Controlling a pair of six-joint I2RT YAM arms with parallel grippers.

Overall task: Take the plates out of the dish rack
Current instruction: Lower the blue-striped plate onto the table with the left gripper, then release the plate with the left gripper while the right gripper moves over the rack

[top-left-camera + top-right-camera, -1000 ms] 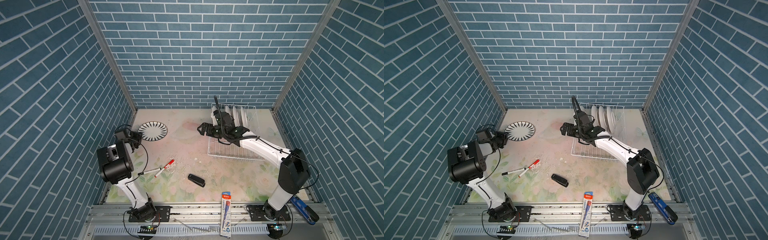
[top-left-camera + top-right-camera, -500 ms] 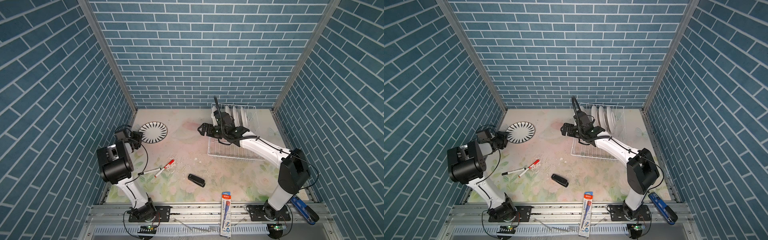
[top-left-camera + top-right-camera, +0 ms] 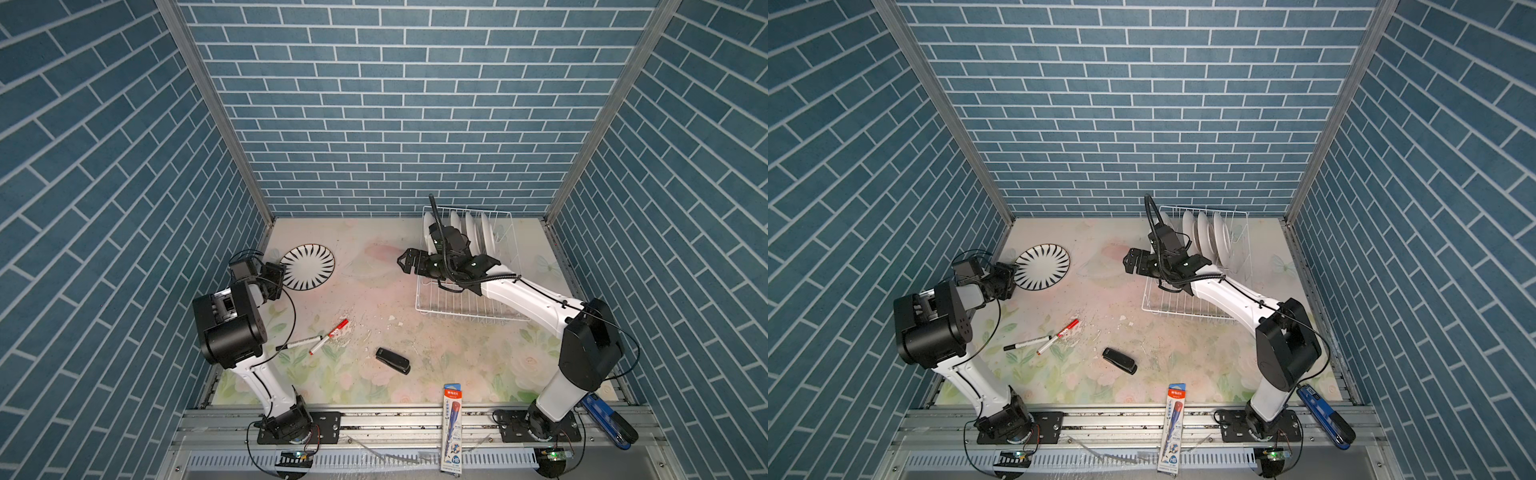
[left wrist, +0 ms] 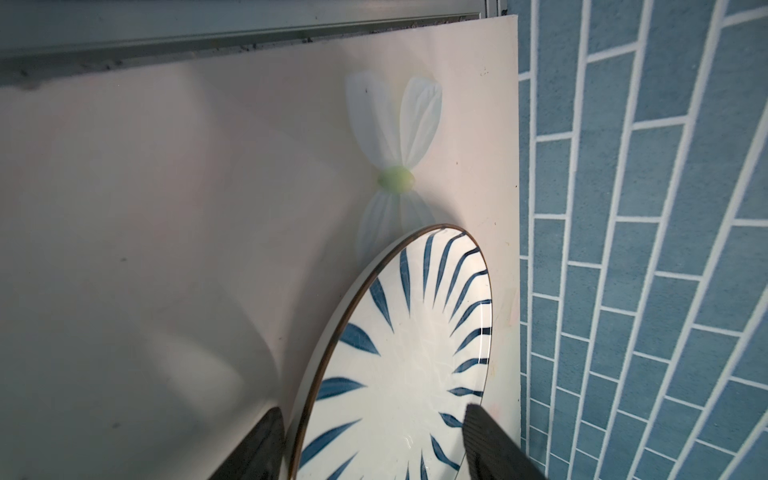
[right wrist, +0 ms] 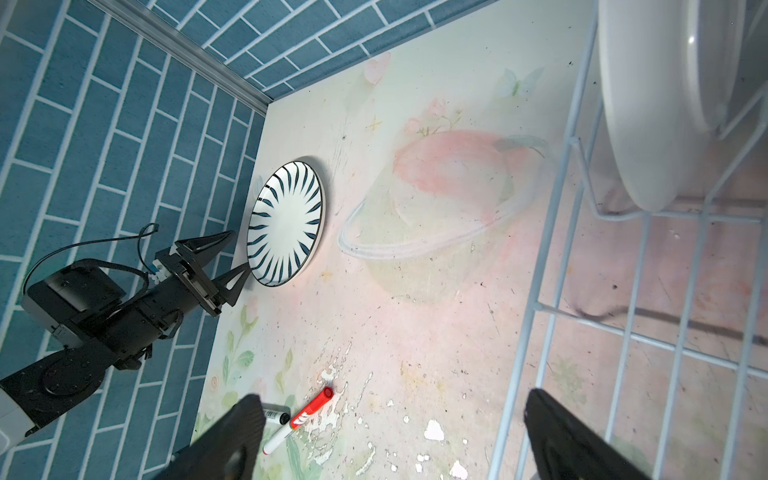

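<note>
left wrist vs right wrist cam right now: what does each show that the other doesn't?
Only left wrist: a close-up of the striped plate, its rim running between the left gripper's open fingertips, and a pale dragonfly print on the table.
Only right wrist: the dish rack, a white plate standing in it, a red marker, and the right gripper's open fingertips.
Both: the striped plate lying on the table by the left gripper, and the blue brick wall.
</note>
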